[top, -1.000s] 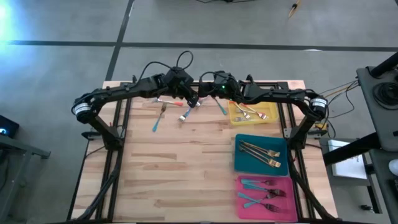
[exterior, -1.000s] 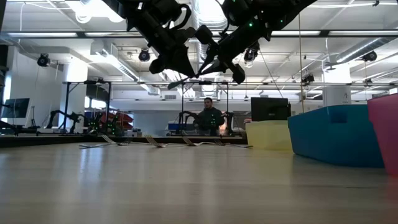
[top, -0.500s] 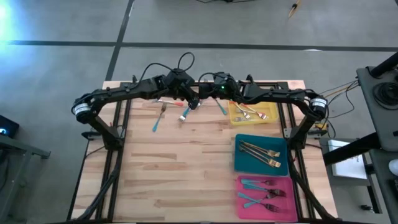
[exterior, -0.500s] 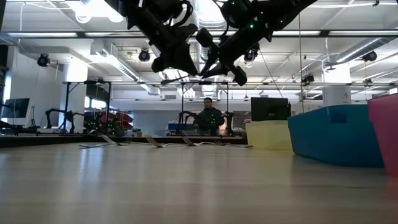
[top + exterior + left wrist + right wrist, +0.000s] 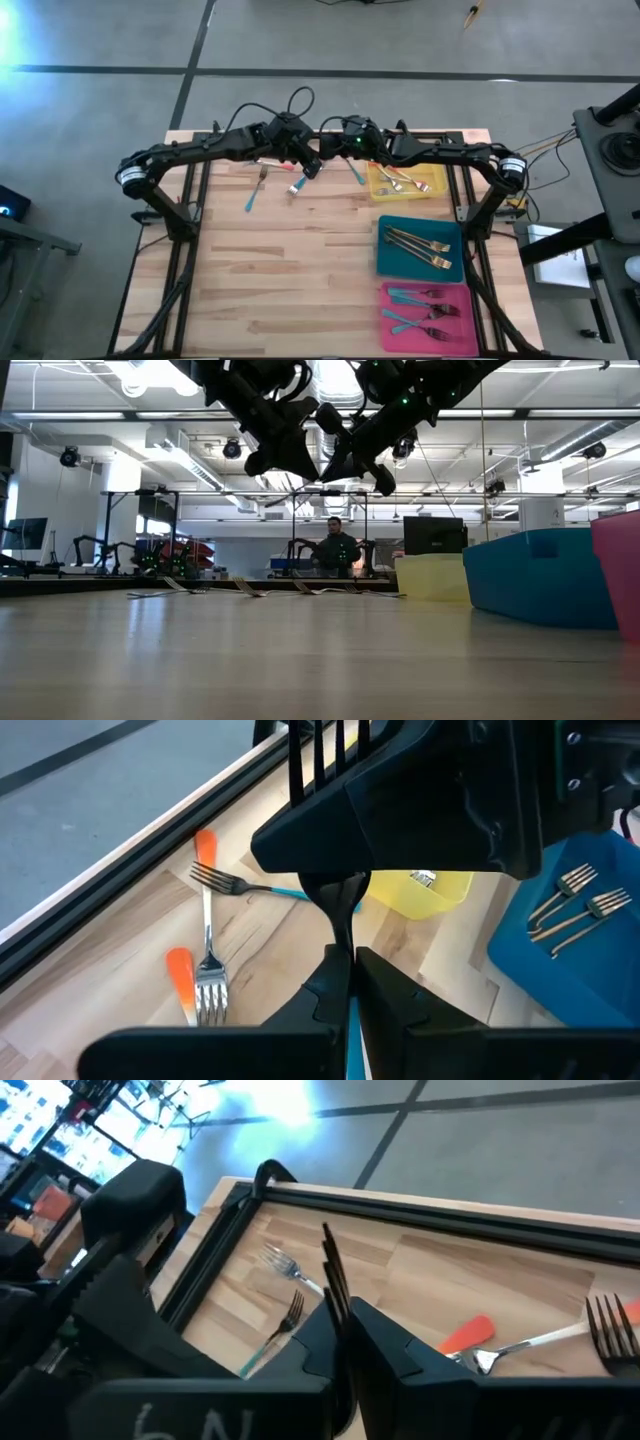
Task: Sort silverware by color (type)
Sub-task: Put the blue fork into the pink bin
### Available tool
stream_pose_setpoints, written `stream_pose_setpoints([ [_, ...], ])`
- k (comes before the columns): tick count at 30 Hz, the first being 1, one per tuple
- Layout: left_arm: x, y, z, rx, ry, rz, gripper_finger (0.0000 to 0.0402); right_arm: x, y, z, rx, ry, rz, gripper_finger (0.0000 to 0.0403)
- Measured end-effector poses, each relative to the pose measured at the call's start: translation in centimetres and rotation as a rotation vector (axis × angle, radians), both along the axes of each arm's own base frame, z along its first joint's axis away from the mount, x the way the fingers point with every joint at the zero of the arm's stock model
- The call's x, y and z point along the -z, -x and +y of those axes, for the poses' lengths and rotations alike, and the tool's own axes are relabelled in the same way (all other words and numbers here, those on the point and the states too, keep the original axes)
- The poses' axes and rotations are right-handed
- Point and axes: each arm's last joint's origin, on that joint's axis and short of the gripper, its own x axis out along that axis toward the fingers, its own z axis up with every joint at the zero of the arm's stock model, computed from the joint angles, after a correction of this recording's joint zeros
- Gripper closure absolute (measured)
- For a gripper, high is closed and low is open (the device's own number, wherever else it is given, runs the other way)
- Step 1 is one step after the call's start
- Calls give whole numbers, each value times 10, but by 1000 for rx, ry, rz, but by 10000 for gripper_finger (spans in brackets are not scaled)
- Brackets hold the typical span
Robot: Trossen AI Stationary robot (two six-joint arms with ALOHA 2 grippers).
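The step in hand looks like a hand-over above the far middle of the table (image 5: pixel 250 260). The left gripper (image 5: pixel 348 975) is clenched, with a sliver of teal showing between its fingers. The right gripper (image 5: pixel 345 1325) meets it nose to nose and is clamped on a slim dark shaft. I take both to be holding one teal-handled fork (image 5: pixel 333 1275), though the view is too crowded to be sure.

To do this well, the right gripper should have a firm hold before the left lets go. The left should then open fully and back straight out along the handle, so it does not twist the fork. A slip would drop it among the loose silverware (image 5: pixel 205 935) lying below, orange-handled and teal-handled forks near the far edge.

Down the table's right side lie three trays:
- **Pink tray (image 5: pixel 460 295):** nearest, it holds teal-handled forks, so by my reading this fork belongs there, a long carry back across the table.
- **Teal tray (image 5: pixel 385 262):** in the middle, it holds several all-metal, gold-toned forks laid roughly side by side.
- **Yellow tray (image 5: pixel 376 190):** farthest and just beside the grippers, it holds a few forks whose handle colour I cannot make out against the tray.
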Motion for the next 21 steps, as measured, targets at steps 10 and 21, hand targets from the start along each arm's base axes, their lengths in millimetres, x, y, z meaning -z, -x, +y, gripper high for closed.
stream_pose_setpoints([
  [10,-7,9,-4,56,-55,43,401,5,15,-7,-25,20,241,395],
  [21,3,40,-17,209,-36,373,401,-39,52,49,-504,-164,526,395],
])
